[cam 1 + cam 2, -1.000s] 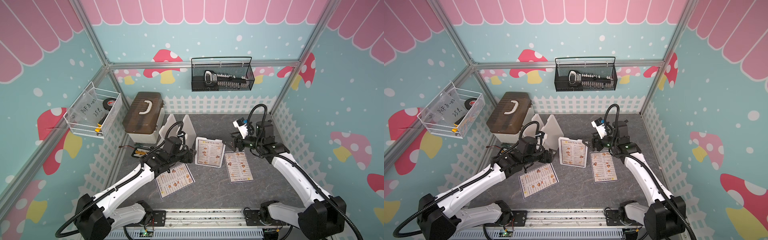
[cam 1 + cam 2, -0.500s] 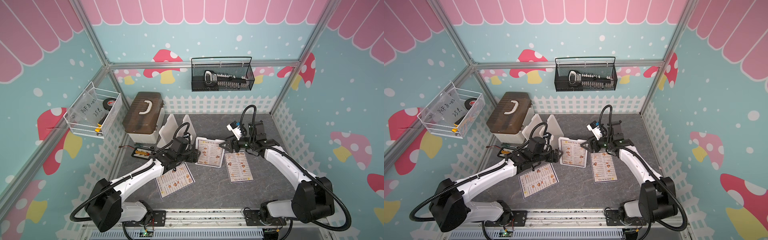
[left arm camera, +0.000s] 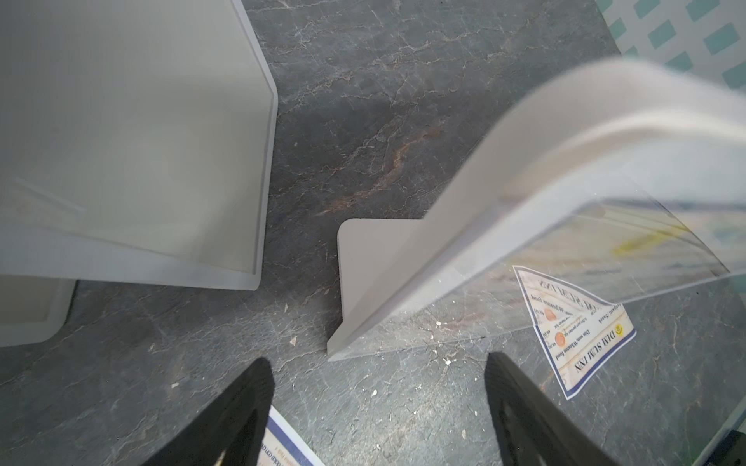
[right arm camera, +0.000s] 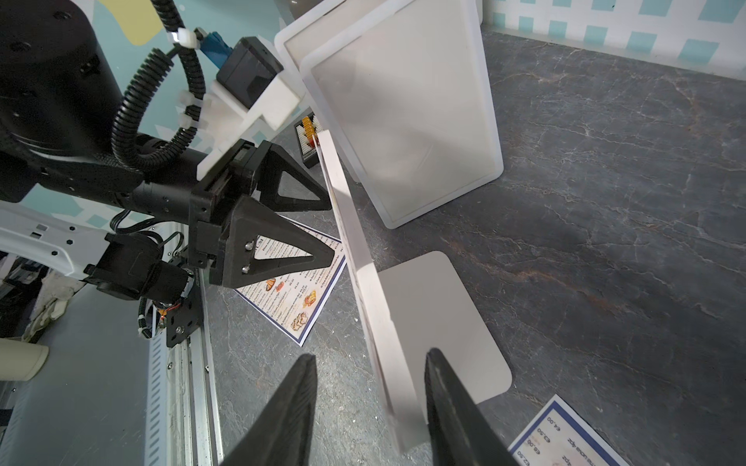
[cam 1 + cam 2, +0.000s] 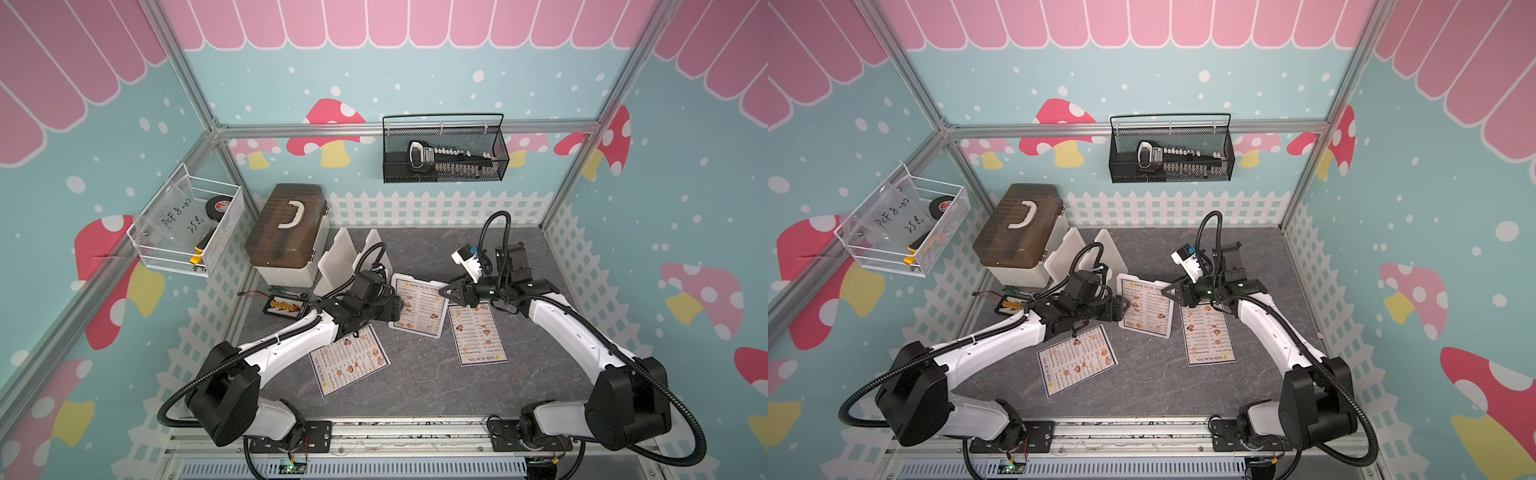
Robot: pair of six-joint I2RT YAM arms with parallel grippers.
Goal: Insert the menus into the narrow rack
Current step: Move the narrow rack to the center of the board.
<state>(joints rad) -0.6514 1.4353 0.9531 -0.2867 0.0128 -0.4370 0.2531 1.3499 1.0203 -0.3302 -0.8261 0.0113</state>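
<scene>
Laminated "DIM SUM INN" menus [image 5: 478, 334] lie on the marbled grey table [image 5: 415, 390]; left jaws released, right jaws parted astride the white-and-clear rack [image 4: 355, 250].

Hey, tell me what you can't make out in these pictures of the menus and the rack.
Right menu: small print too small in both top views; cut off by the picture's edge in the right wrist view.
Left menu: partly hidden under the left arm in the top left view.
Rack: upper part blurred in the left wrist view, too near the lens.
Toolbox: contents hidden by its closed lid.
</scene>
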